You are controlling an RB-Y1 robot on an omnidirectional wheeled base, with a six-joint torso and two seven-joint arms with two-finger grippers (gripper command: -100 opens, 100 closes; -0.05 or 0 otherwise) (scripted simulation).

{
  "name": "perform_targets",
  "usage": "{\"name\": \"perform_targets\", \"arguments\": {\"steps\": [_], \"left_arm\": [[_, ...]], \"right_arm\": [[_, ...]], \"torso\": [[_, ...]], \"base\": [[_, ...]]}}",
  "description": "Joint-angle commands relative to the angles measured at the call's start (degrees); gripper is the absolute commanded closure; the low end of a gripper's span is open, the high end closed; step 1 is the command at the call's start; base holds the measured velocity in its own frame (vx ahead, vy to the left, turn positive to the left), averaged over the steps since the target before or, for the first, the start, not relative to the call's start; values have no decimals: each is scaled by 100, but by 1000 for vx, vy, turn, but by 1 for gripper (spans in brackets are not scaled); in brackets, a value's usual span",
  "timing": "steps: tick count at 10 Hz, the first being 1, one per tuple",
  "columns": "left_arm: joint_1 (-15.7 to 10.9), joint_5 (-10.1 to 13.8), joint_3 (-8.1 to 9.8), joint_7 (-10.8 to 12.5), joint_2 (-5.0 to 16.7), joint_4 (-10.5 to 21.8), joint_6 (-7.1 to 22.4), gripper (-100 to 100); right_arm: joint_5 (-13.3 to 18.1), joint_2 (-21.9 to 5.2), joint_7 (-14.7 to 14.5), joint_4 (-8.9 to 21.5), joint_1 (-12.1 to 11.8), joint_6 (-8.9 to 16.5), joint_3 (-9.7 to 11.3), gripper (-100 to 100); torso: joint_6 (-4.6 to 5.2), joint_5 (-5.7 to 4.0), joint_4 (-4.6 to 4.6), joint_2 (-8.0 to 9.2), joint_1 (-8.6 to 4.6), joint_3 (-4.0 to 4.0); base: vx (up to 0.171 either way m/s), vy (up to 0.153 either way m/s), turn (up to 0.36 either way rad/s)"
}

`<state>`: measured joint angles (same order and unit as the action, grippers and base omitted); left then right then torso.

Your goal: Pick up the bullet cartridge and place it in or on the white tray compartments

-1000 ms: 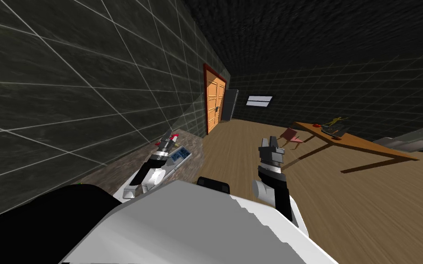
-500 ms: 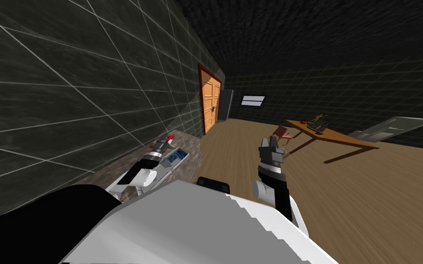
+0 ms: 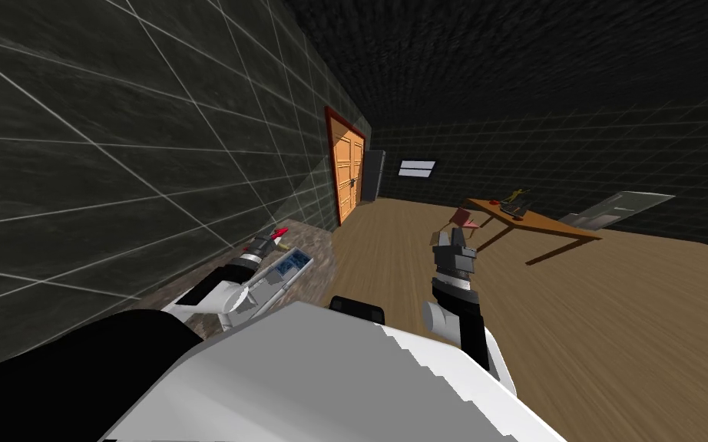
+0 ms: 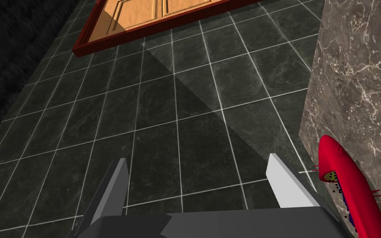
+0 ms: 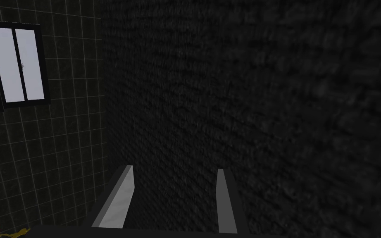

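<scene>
The white tray (image 3: 304, 266) lies nearest on the marble counter (image 4: 351, 82). Past it the left gripper (image 4: 198, 159) hovers, fingers apart and empty. The yellowish cartridge lies beyond the red thing just outside one finger. This looks like the reach: next, shift sideways to straddle it. The right gripper (image 5: 174, 168) idles, fingers apart.

1. The left gripper (image 4: 197, 159) has its fingers spread with nothing between them.
2. Beyond it is a dark tiled wall (image 4: 165, 103) and a wooden door (image 4: 152, 10) in a red frame.
3. A red pointed object (image 4: 346, 182) lies on a marbled counter (image 4: 359, 74), just beside one finger.
</scene>
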<state>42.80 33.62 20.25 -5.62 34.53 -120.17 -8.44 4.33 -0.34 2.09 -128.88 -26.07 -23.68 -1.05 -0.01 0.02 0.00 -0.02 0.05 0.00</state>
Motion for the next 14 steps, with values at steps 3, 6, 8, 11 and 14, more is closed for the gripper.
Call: {"name": "perform_targets", "arguments": {"steps": [3,6,8,11,14], "left_arm": [[251,577,261,-155,465,228,538,-100],[389,941,384,-216,683,316,933,-100],[530,1225,496,-278,896,402,1229,-100],[813,1741,688,-399,1305,562,1682,-100],[955,2031,767,-459,1499,637,2120,-100]], "right_arm": [[0,0,0,0,0,0,0,0],[0,0,0,0,0,0,0,0],[0,0,0,0,0,0,0,0],[0,0,0,0,-1,0,-1,0],[0,0,0,0,-1,0,0,0]], "torso": [[-1,0,0,-2,1,-1],[1,0,-2,-7,2,-4],[1,0,-2,-9,3,-5],[-2,1,-3,-11,4,-6],[-1,1,-4,-16,7,-9]], "base": [[8,2,-106],[17,5,-88],[25,8,-93],[32,14,-94],[38,19,-61]]}}
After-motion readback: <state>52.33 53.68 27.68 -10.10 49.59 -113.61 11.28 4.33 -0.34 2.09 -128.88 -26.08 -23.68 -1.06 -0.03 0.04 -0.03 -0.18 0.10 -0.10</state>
